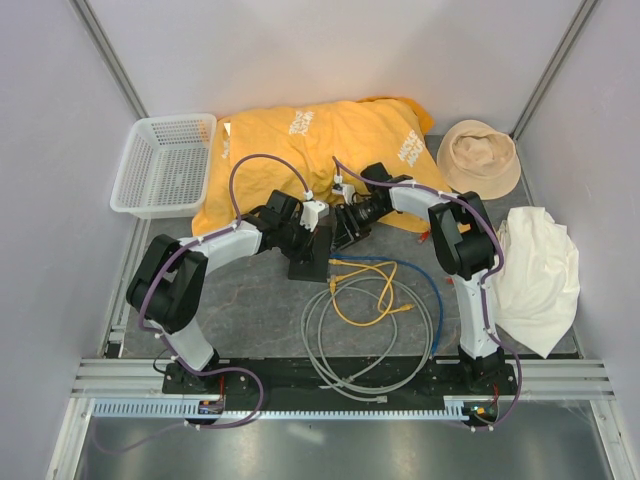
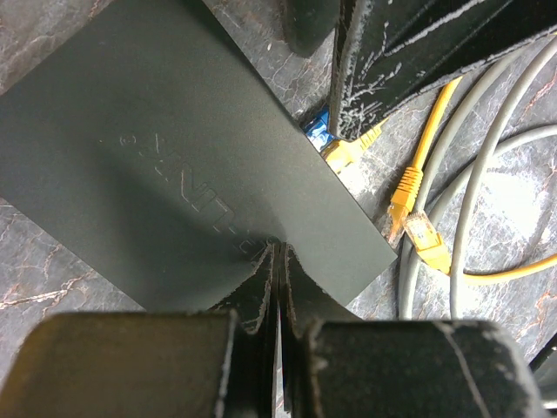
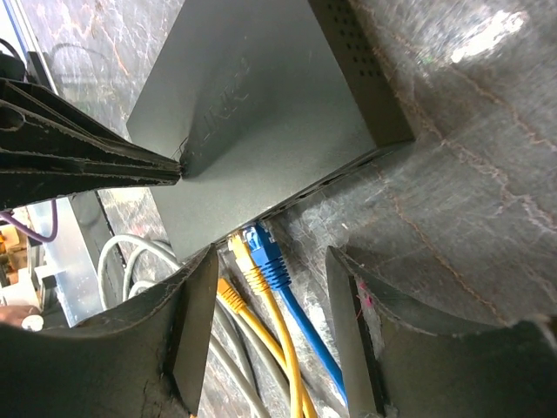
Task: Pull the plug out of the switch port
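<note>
A flat black switch (image 2: 174, 148) lies on the dark mat, also in the top view (image 1: 308, 266) and the right wrist view (image 3: 252, 113). A blue plug (image 3: 265, 257) and a yellow plug (image 3: 242, 259) sit in its port face; both show in the left wrist view, blue (image 2: 315, 132) and yellow (image 2: 344, 155). My right gripper (image 3: 270, 261) is open, its jaws either side of both plugs and not touching them. My left gripper (image 2: 278, 252) is shut, its tips pressed on the switch's top.
Loose yellow plugs (image 2: 409, 187) and grey cables (image 1: 370, 345) lie in front of the switch, with a blue cable (image 1: 432, 300). A yellow cloth (image 1: 320, 140), white basket (image 1: 165, 165), hat (image 1: 480, 158) and white cloth (image 1: 540, 275) lie around.
</note>
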